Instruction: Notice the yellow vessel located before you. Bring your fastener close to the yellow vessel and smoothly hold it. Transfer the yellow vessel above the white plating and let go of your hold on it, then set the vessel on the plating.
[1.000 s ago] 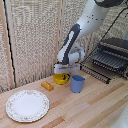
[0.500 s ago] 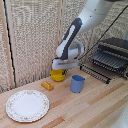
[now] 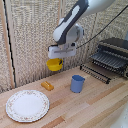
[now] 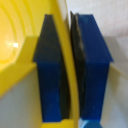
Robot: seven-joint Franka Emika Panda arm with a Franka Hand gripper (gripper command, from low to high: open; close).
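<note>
The gripper [image 3: 56, 60] hides part of the bowl [image 3: 54, 64]. Only the wrist view shows both fingers [image 4: 92, 70] clamped on its rim [image 4: 67, 75].

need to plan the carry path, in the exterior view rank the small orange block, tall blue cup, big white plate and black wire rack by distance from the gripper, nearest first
The gripper holds the yellow bowl in the air.
1. Small orange oblong block, just below it.
2. Tall blue cup, below, toward the exterior view's right; close to the block's distance.
3. Large flat white plate, low on the exterior view's left.
4. Black wire rack, far right; close to the plate's distance.
</note>
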